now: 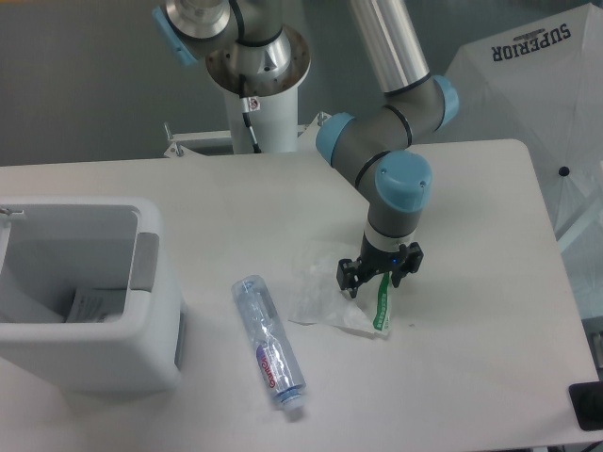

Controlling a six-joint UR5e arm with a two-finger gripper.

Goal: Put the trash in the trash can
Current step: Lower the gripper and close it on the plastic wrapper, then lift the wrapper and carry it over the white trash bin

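The gripper (pixel 379 275) is pointing straight down at the table (pixel 471 377), with its two dark fingers (pixel 347 275) standing apart on either side of the green edge strip of the crumpled clear wrapper (pixel 330 299). The jaws are spread, not clamped; whether the fingertips are touching the plastic cannot be told from this view. The wrapper is lying flat on the table directly under the gripper and spreading out to the gripper's left in the picture, its green strip running downward just below the fingers.

Further left of the gripper, near but apart from the wrapper, the clear bottle (pixel 268 340) is lying on its side, its purple-red label sitting toward the capped end that is pointing to the front edge of the table.

Well apart from the gripper, at the far left edge of the picture, the white trash can (pixel 104 353) is standing upright with its opening facing up; a grey panel is showing on its inner side wall.

Behind the gripper, the arm (pixel 396 122) is rising to its white base column (pixel 268 122).
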